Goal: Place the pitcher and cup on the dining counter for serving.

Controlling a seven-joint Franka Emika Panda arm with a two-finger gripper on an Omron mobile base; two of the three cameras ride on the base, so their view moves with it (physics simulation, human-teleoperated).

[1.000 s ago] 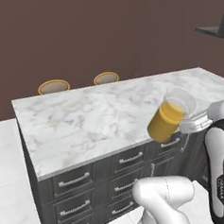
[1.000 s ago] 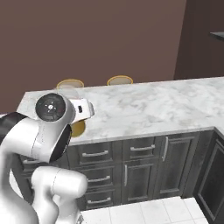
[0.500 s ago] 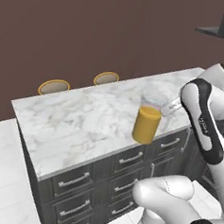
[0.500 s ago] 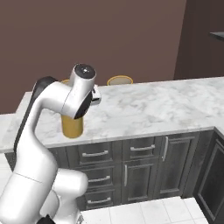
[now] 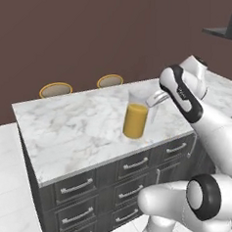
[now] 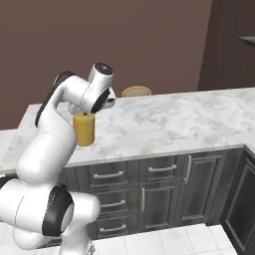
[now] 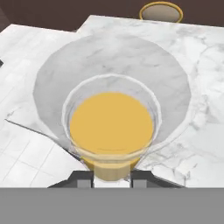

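Dining counter (image 5: 82, 130), marble top over dark drawers, is the landmark. 2 stools (image 5: 55, 89) stand at its far edge. Pitcher (image 5: 136, 118) w/ orange liquid stands upright on the counter, near its front edge. Gripper (image 5: 152, 102) at the pitcher's rim, jaws narrow, pinching the rim wall.

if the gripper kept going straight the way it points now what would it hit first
Likely nothing new: the gripper already holds the pitcher. Straight on lies its orange juice, then the dining counter under it.

One pitcher (image 5: 136, 118), two stools (image 5: 55, 90), one counter (image 5: 82, 130)
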